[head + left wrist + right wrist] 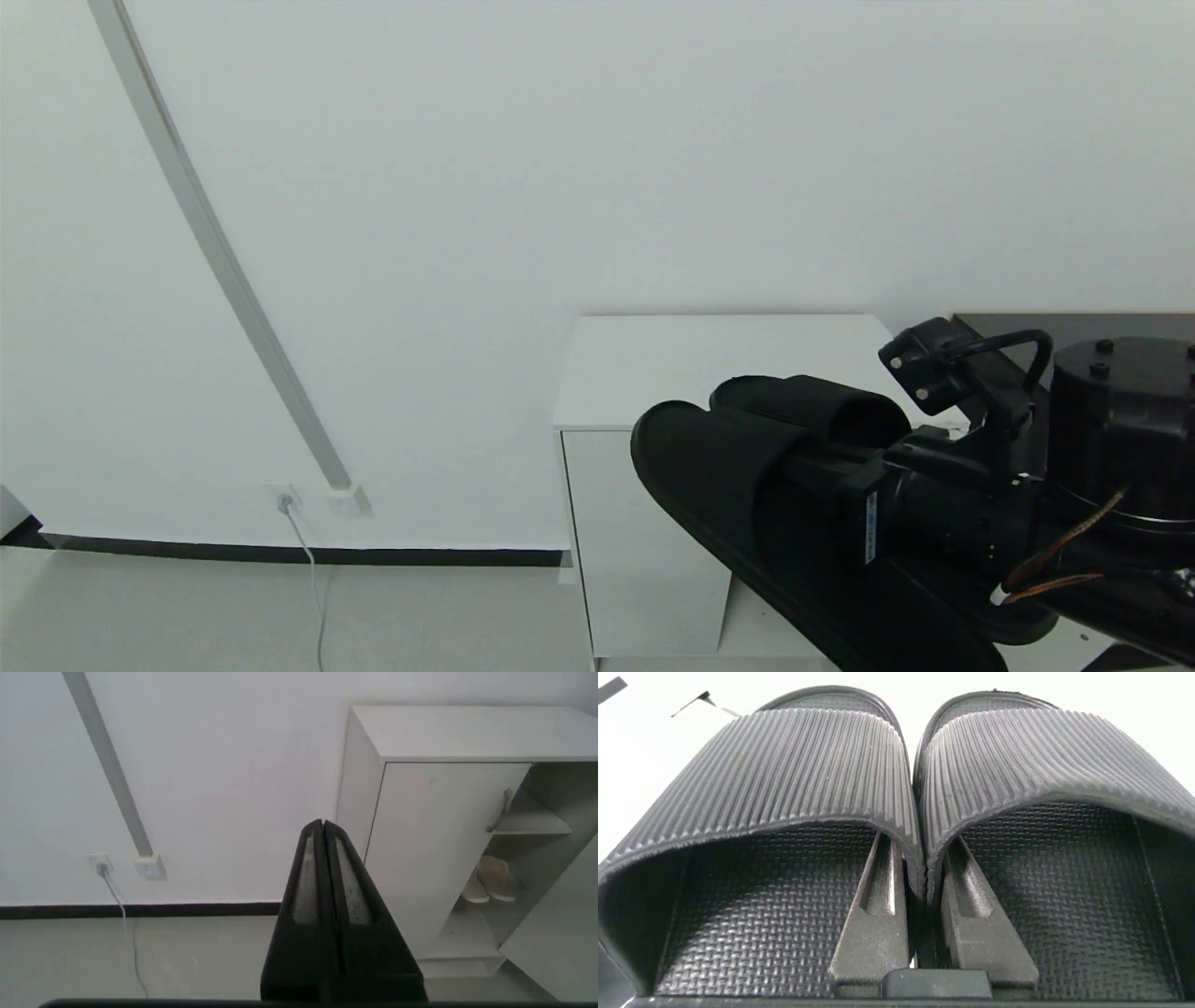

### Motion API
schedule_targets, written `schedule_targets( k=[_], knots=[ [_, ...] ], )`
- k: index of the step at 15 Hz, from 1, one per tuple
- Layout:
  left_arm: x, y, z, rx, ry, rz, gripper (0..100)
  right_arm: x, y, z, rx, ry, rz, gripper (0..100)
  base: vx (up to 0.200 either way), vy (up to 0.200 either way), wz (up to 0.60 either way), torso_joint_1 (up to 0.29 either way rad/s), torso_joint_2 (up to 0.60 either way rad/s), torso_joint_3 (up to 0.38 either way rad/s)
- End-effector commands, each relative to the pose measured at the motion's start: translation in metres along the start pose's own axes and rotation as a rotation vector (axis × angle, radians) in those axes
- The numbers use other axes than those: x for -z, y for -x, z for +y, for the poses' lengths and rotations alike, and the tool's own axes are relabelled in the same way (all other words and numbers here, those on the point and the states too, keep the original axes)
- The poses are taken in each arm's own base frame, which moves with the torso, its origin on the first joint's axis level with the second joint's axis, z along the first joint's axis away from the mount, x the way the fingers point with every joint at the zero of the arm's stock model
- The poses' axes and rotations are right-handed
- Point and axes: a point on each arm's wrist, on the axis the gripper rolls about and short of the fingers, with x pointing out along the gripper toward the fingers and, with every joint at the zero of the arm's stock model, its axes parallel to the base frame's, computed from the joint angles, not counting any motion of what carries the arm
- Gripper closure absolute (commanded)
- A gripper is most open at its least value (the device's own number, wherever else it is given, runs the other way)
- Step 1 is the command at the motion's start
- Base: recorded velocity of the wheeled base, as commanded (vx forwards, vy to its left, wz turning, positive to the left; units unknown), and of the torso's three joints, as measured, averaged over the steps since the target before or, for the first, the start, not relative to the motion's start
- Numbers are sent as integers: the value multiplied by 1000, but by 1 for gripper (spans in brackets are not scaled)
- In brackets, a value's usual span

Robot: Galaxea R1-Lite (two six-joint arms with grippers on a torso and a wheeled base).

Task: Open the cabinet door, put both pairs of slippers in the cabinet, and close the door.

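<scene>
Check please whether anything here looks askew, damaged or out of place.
Nothing stands out. The right end effector pinches the black slippers evenly, side by side; the cabinet stands open, and a light pair rests neatly inside.

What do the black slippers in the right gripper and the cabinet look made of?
The black slippers: likely soft rubber or foam, matte; ribbed straps, diamond-textured footbeds. The cabinet: probably white laminated board, smooth and matte; flat panels, crisp edges; painted wood is possible.
</scene>
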Motion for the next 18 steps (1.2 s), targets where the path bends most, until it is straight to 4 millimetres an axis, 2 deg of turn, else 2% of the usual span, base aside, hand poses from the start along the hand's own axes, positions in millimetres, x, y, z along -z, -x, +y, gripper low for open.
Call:
schedule_targets(
  k=[1,7,18],
  knots=[
    [0,0,0,0,1,0,100,1,-1,0,-1,2,7,100,0,0,0,0,0,0],
    [0,0,0,0,1,0,100,2,-1,1,-4,3,8,100,0,0,0,0,0,0],
    [0,0,0,0,1,0,100,3,-3,1,0,4,14,100,0,-200,0,0,4,1]
  ],
)
